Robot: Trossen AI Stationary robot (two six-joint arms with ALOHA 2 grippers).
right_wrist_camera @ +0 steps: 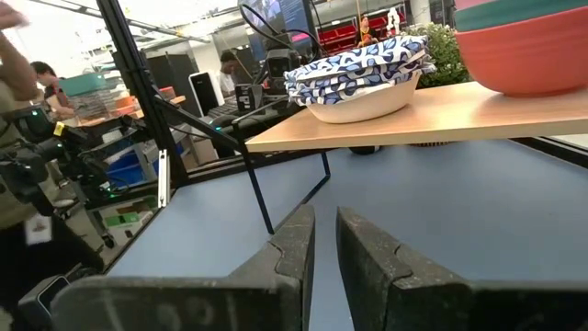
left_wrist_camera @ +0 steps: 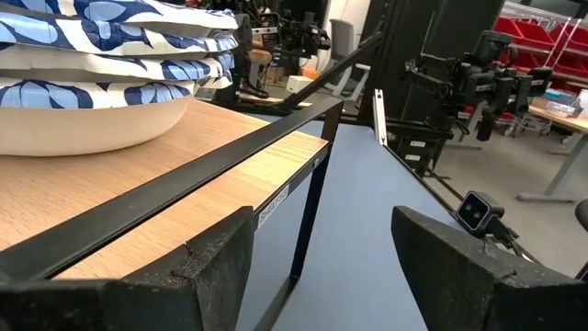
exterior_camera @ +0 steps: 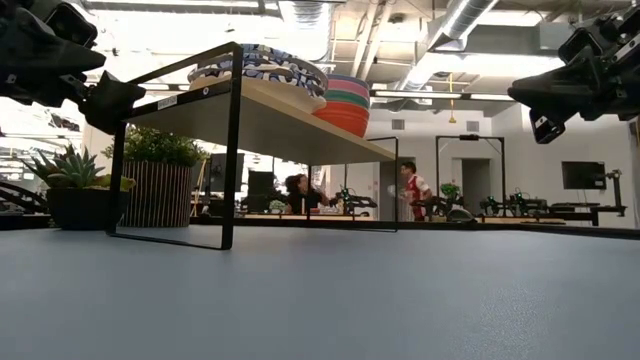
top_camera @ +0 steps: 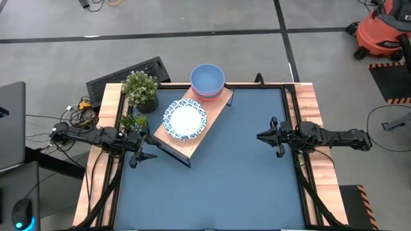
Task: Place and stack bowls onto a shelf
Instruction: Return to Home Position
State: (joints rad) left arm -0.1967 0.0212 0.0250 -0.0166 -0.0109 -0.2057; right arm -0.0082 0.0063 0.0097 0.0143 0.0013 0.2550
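Observation:
The shelf (top_camera: 216, 106), a light-wood board on a dark frame, stands aslant on its legs toward the table's far left. On it a stack of white bowls with blue patterned rims (top_camera: 185, 120) sits next to a stack of small plain bowls with the light blue one (top_camera: 207, 78) on top. The low view shows green, pink and red bowls (exterior_camera: 346, 108) in that stack. My left gripper (left_wrist_camera: 322, 221) is open, hovering off the shelf's near-left corner (top_camera: 142, 151). My right gripper (right_wrist_camera: 325, 216) is shut, raised over the table's right side (top_camera: 262, 136), away from the shelf.
Two potted plants (top_camera: 140, 90) (top_camera: 132, 121) stand by the shelf's left end. A black ribbed mat (top_camera: 128, 74) lies beyond the far-left corner. Wooden rails (top_camera: 307, 102) line both table sides. Bare blue tabletop (top_camera: 237, 173) spreads near and right. People (exterior_camera: 410, 190) are in the room beyond.

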